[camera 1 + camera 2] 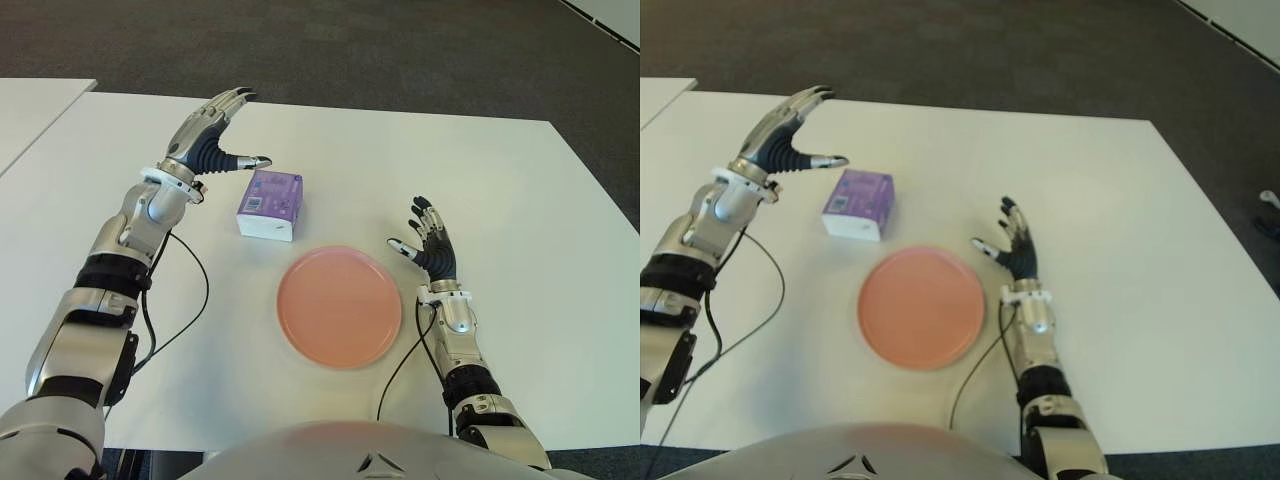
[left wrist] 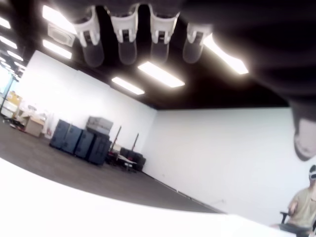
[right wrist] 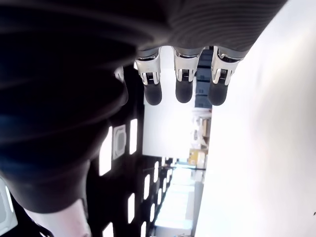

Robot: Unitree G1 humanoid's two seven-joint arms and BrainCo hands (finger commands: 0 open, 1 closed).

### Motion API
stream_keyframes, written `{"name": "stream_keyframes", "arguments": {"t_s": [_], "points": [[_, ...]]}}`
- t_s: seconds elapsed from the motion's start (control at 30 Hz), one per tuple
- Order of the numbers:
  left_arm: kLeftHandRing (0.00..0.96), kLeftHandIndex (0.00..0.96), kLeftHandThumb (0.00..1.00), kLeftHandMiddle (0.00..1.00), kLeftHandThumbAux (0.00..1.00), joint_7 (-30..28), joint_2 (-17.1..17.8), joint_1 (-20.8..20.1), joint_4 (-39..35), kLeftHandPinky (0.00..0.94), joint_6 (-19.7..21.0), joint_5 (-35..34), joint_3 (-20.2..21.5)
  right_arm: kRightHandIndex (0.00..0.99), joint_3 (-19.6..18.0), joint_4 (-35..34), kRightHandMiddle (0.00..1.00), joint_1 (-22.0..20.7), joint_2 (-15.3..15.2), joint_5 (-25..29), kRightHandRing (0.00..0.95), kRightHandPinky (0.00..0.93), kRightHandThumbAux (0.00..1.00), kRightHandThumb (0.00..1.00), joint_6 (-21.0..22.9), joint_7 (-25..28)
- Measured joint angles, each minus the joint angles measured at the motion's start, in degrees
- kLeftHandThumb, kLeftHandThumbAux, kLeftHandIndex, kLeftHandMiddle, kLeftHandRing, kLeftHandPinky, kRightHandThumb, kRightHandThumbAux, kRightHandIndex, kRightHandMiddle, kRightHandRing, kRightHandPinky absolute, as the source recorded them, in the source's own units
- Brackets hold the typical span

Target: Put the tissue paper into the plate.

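Both hands are spread and hold nothing. On the white table (image 1: 500,180), the purple tissue pack (image 1: 271,204) sits at the pink plate's (image 1: 339,306) eleven o'clock, just outside its rim. At the pack's ten o'clock hovers the left hand (image 1: 212,133); the right hand (image 1: 431,247) is at the plate's two o'clock.

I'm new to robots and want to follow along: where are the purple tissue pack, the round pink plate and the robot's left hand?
Purple tissue pack (image 1: 271,202): left eye view, its top face.
Round pink plate (image 1: 339,307): left eye view, its bare middle.
Left hand (image 1: 213,138): left eye view, the palm.
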Motion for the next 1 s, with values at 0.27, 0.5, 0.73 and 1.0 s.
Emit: {"name": "stream_keyframes", "arguments": {"t_s": [0.27, 0.5, 0.73, 1.0], "points": [[0.0, 0.0, 0.174, 0.0, 0.362, 1.6, -0.8, -4.4, 11.4, 0.0, -5.2, 6.6, -9.3, 0.0, 0.3, 0.0, 0.0, -0.4, 0.3, 0.1, 0.0, 0.0, 0.794, 0.0, 0.0, 0.0], [0.0, 0.0, 0.153, 0.0, 0.328, -1.2, -0.1, -5.6, 15.3, 0.0, -8.3, 8.3, -14.1, 0.0, 0.3, 0.3, 0.0, -0.5, 0.1, 0.1, 0.0, 0.0, 0.81, 0.0, -0.1, 0.4], [0.0, 0.0, 0.139, 0.0, 0.329, -2.8, 1.5, -7.4, 17.6, 0.0, -10.0, 10.4, -17.3, 0.0, 0.3, 1.0, 0.0, -0.6, 0.0, 0.1, 0.0, 0.0, 0.819, 0.0, -0.6, 0.5], [0.0, 0.0, 0.136, 0.0, 0.336, -5.2, 1.6, -9.2, 19.8, 0.0, -10.9, 10.5, -18.9, 0.0, 0.3, 1.1, 0.0, -0.9, 0.1, 0.1, 0.0, 0.0, 0.832, 0.0, -0.6, 0.3]]}}
